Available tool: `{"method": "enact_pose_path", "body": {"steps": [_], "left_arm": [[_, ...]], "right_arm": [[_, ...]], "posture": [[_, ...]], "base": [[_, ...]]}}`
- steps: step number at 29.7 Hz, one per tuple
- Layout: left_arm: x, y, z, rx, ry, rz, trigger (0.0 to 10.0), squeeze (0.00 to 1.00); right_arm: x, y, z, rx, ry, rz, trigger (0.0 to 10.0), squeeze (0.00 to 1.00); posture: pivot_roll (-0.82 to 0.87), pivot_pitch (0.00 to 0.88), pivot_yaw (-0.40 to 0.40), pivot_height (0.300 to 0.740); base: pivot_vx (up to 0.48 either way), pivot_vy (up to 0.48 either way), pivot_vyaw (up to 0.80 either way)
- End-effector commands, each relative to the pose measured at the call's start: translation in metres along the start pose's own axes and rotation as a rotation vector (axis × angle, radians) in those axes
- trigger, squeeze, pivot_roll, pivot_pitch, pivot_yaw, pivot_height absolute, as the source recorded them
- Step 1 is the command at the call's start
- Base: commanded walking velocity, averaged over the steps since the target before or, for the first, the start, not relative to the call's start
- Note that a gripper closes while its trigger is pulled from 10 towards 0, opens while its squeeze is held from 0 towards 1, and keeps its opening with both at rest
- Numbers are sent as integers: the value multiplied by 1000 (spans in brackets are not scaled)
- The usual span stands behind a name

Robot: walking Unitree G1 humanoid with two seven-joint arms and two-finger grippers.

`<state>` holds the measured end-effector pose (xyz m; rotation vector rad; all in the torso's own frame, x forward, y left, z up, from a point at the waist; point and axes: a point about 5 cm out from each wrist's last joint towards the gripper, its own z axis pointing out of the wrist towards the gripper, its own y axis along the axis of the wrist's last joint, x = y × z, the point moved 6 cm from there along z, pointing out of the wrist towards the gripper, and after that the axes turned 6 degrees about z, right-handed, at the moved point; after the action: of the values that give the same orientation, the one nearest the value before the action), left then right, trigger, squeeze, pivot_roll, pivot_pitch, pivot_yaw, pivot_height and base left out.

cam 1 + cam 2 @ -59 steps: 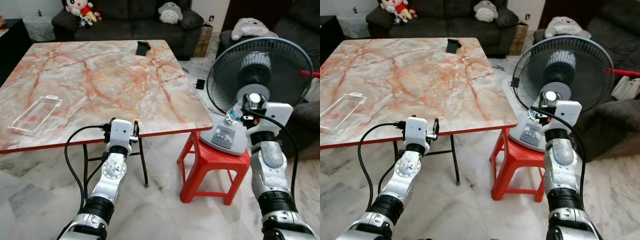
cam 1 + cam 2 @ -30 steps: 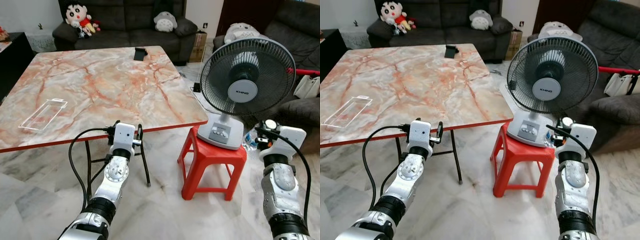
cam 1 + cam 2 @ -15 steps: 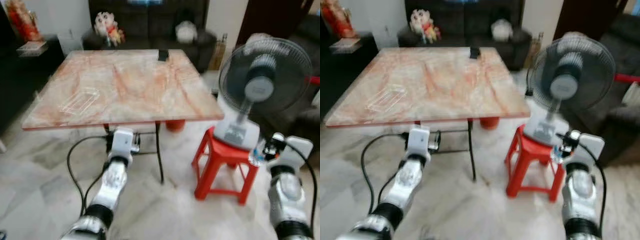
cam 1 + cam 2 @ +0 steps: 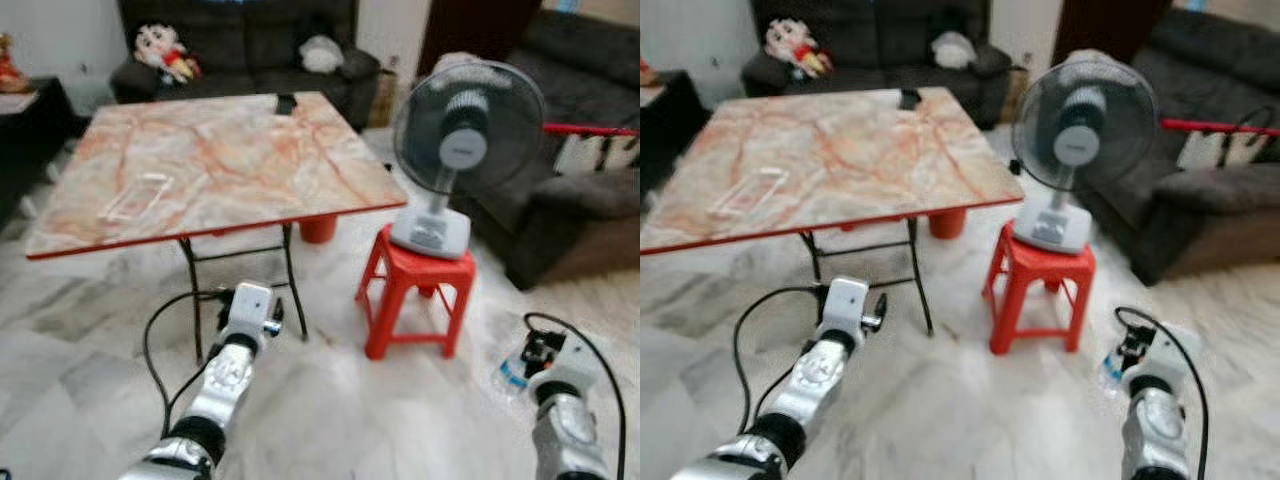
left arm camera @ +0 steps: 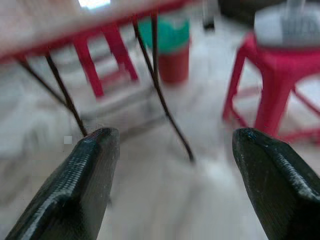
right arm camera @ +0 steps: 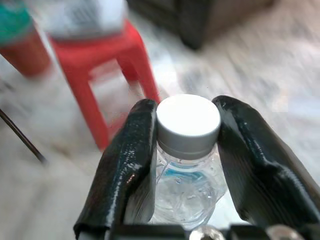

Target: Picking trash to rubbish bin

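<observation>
Marble-top folding table (image 4: 210, 160): salmon-veined slab with a red edge on thin black legs, the reference for all places below.

- Clear plastic tray (image 4: 138, 195): lies flat on the table's near left part.
- Dark small object (image 4: 285, 103): on the table's far edge; too blurred to identify.
- Dark sofa (image 4: 240, 45): beyond the table's far side, with a cartoon doll (image 4: 172, 50) and a grey plush (image 4: 320, 55) on the seat.
- Left gripper (image 5: 172, 165): held at about table-top height in front of the table's near edge; fingers spread wide apart, nothing between them.
- Red bucket with a green top (image 5: 170, 47): on the floor under the table, beside a red stool leg (image 5: 117, 50).
- Red plastic stool (image 4: 415, 295): just right of the table's near right corner.
- Table fan (image 4: 465, 135): stands upright on the red plastic stool, grille facing the camera.
- Right gripper (image 6: 182, 150): at about table-top height, well to the right of the table and past the stool; fingers clenched on a clear plastic bottle (image 6: 187, 170) with a white cap, one finger on each side of its neck. The bottle is off the floor.
- Second dark sofa (image 4: 570, 190): far right of the table.
</observation>
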<state>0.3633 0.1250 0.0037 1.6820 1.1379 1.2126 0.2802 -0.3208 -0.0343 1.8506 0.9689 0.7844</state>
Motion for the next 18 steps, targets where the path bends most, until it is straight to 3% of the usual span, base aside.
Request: {"method": "enact_pose_path", "body": {"steps": [1,2,3,4,6,10,13,18], "left_arm": [[-7,-31,-9,123,-32,2,10000,0],[-7,-31,-9,123,-32,2,10000,0],[-11,-57,-20,221,-53,7,10000,0],[-11,-57,-20,221,-53,7,10000,0],[-17,-96,-42,369,-84,2,10000,0],[-21,-131,-68,495,-93,-29,10000,0],[-22,-143,-79,535,-95,-35,10000,0],[-21,-151,-85,562,-99,-30,10000,0]], "right_arm": [[-14,-25,-7,97,-46,-19,10000,0],[-14,-25,-7,97,-46,-19,10000,0],[-26,-50,-19,182,-84,-23,10000,0],[-26,-50,-19,182,-84,-23,10000,0],[-45,-88,-41,311,-148,-37,10000,0],[-56,-115,-61,389,-186,-22,10000,0],[-58,-122,-66,403,-185,-9,10000,0],[-58,-124,-68,407,-189,-1,10000,0]], "posture": [[-176,9,-57,740],[-176,9,-57,740],[-172,10,-53,740],[-172,10,-53,740],[-176,10,-51,740],[-164,16,-48,740],[-158,29,-41,740],[-157,34,-31,740]], "base": [[0,0,0],[0,0,0],[0,0,400],[0,0,400],[0,0,684],[0,0,800],[0,0,800],[0,0,749]]}}
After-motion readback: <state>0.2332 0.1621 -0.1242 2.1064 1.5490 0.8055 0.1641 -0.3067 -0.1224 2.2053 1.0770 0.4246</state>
